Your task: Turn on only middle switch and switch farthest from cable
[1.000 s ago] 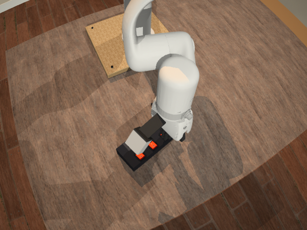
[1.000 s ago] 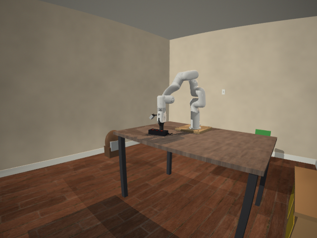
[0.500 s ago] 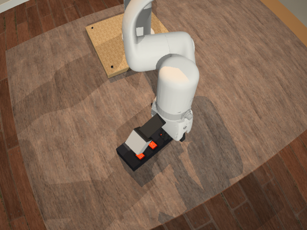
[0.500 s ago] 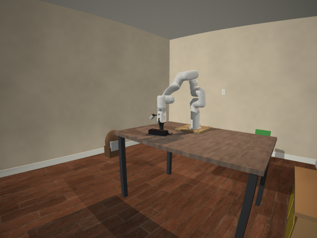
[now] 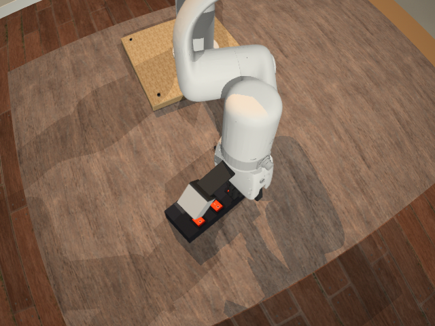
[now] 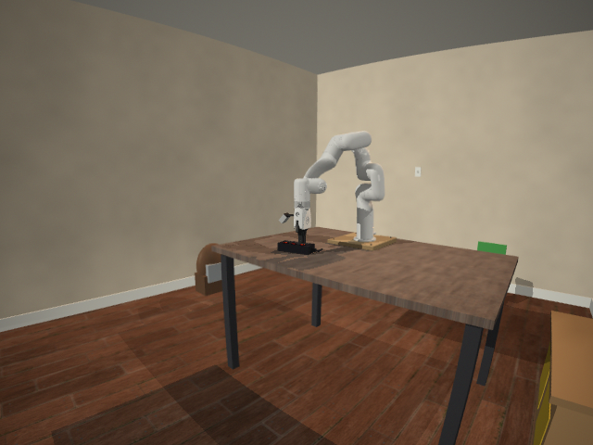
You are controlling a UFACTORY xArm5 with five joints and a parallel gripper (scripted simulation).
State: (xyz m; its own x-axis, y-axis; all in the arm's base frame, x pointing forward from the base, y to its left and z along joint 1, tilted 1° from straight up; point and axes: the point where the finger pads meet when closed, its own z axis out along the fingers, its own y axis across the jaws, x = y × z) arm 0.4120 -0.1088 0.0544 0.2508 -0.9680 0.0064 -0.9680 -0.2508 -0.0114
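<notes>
On the wooden table (image 5: pixel 105 175) seen from above, a black power strip (image 5: pixel 182 224) lies flat and diagonal, near the table's front edge; two orange switches show on its top, one (image 5: pixel 198 221) toward the lower-left end and one (image 5: pixel 217 206) beside it up the strip, while a third spot of orange (image 5: pixel 228 190) sits in shadow under the wrist; the white arm (image 5: pixel 251 119) reaches down over the strip's upper-right end and hides the gripper's fingers from this view; a grey and black camera block (image 5: pixel 205 193) on the wrist covers part of the strip; the arm stands on a tan base board (image 5: pixel 143 56) farther back. In the exterior view, the power strip (image 6: pixel 296 247) rests near the table's left corner, right way up; the gripper (image 6: pixel 301 237) points straight down with its dark fingers drawn fully together, holding nothing, their tips at the strip's top; whether they touch a switch cannot be told at this size.
</notes>
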